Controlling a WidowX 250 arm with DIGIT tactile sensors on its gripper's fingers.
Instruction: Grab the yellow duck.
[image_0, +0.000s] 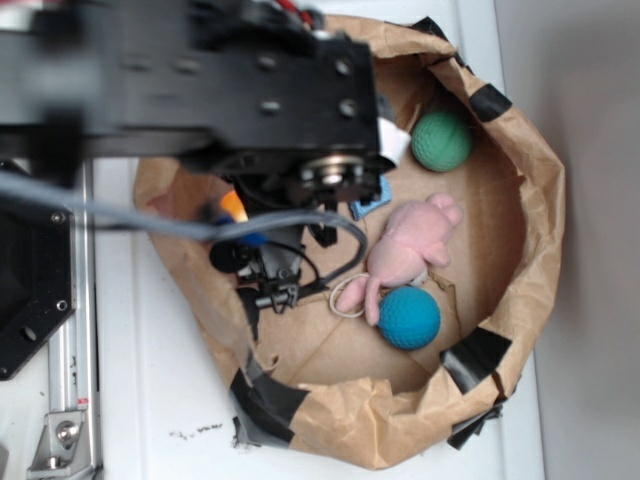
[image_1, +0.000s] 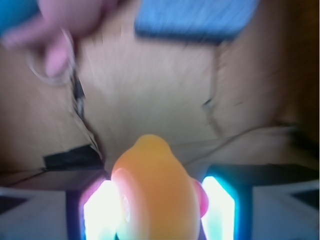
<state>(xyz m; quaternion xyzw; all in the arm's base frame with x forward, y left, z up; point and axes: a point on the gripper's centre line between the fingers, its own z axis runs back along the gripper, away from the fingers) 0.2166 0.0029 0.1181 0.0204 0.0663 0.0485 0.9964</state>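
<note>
A white tabletop (image_0: 150, 330) carries a shallow brown paper bag (image_0: 535, 200), its rolled rim patched with black tape. On the bag's floor, right of centre in the exterior view, lie a green ball (image_0: 441, 141), a pink plush bunny (image_0: 410, 248) and, touching the bunny's lower end, a blue ball (image_0: 409, 317). A blue flat block (image_0: 374, 197) lies partly hidden under the arm. The black robot arm (image_0: 190, 80) fills the upper left. The gripper (image_1: 156, 200) sits at the bottom centre of the blurred wrist view, closed on the yellow duck (image_1: 152, 185), which is pressed between the two fingers (image_1: 217, 205). In the exterior view, the duck shows only as an orange-yellow patch (image_0: 232, 205) beneath the arm, at the bag's left side.
</note>
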